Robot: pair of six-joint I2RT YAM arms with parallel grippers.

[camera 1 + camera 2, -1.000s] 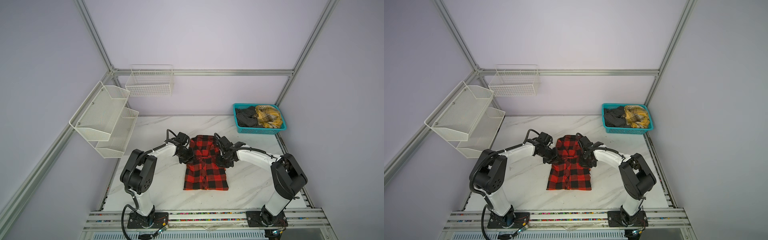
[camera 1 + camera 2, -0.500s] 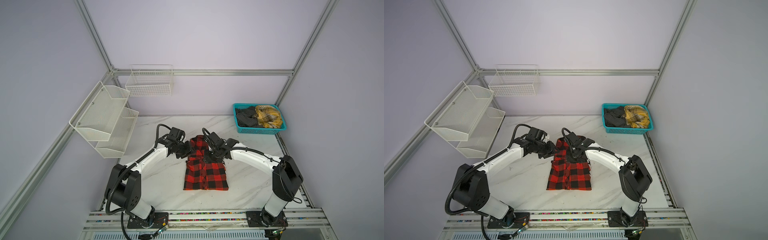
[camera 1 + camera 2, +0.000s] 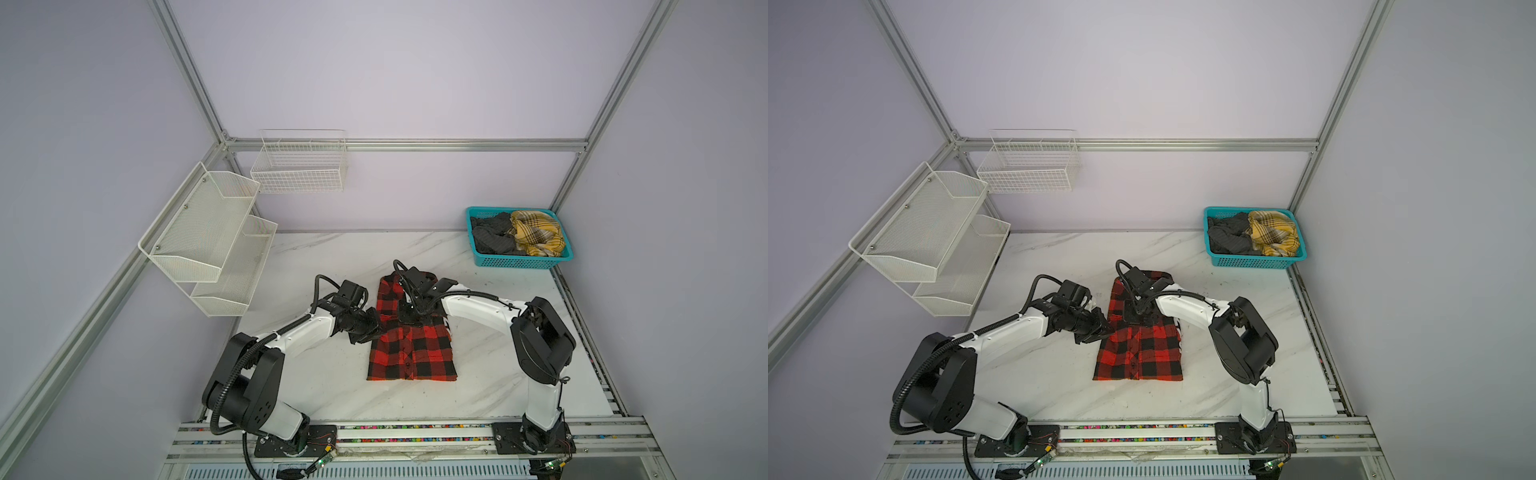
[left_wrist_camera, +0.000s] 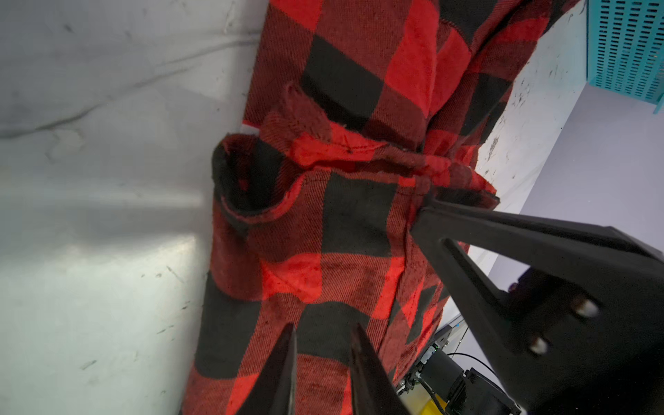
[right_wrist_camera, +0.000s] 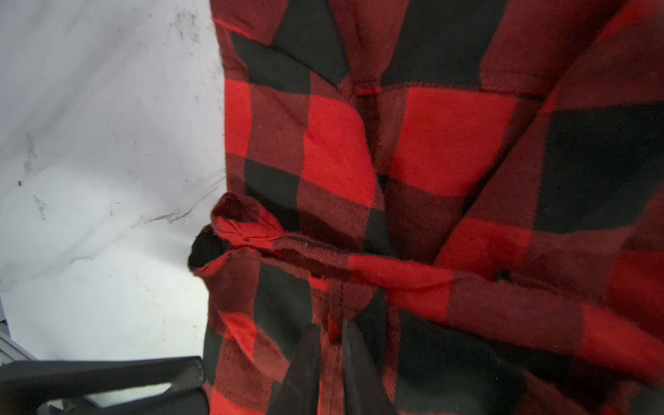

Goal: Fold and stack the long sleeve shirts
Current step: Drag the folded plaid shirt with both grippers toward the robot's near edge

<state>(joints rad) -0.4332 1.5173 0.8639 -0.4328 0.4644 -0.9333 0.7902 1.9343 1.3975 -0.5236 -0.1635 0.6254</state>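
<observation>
Arms drawn nearer, red-check shirt point(image 3: 409, 353) beneath part-open right jaws

Desk: white marble-patterned slab point(image 3: 324, 386).
Back right corner: teal perforated plastic basket point(image 3: 523, 262).
Back wall: white wire basket point(image 3: 299, 166).
Left wall: white two-tier mesh shelf point(image 3: 199, 224).

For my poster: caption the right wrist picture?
Right gripper hovering over the red-and-black checked shirt on the marble table.
</observation>
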